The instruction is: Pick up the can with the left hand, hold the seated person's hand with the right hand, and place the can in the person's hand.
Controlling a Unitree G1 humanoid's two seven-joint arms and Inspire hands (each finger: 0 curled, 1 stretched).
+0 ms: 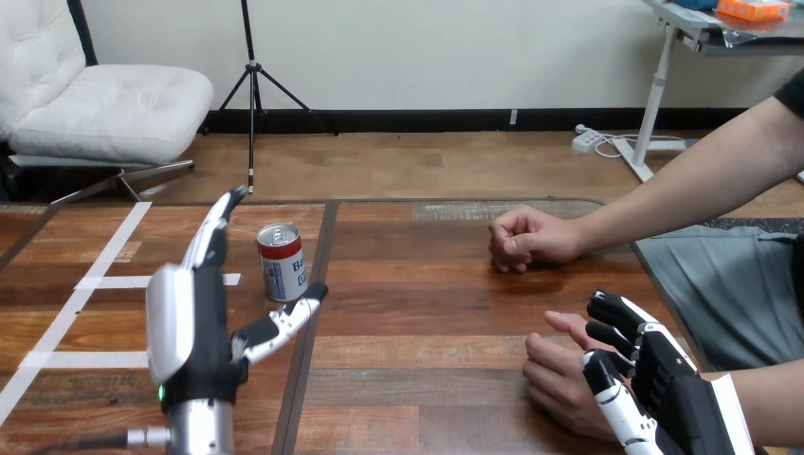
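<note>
The left hand (194, 332) is spread wide and empty, with the upright can (282, 263) just beyond its thumb, left of the surface's (427, 313) middle. At the near right corner the right hand (664, 379) overlaps the person's near hand (559, 374) in the view; I cannot tell whether it grips. The person's far hand (526, 239) rests fisted toward the right edge, with bare surface between it and the can.

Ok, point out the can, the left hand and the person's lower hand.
can (282, 268): head view, on its side wall.
left hand (187, 318): head view, on the shell of its back.
person's lower hand (555, 379): head view, on its bare back.
</note>
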